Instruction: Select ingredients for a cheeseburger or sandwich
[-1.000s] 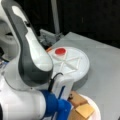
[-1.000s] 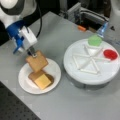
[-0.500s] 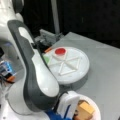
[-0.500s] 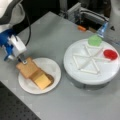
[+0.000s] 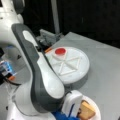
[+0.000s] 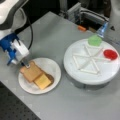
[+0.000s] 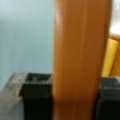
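Wrist view: tool [image 7: 77,100] is clamping the toast square [image 7: 80,60] edgewise, tilting it over cheese [image 6: 43,81] on the plate [image 6: 53,68].

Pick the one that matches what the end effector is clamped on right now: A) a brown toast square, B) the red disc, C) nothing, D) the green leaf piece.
A: the wrist view shows a brown toast square between the end effector fingers, at the white plate; the red disc and green leaf piece lie on the round tray.

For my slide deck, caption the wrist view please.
Gripper clamped on the edge of a brown toast square, yellow cheese square just beyond.
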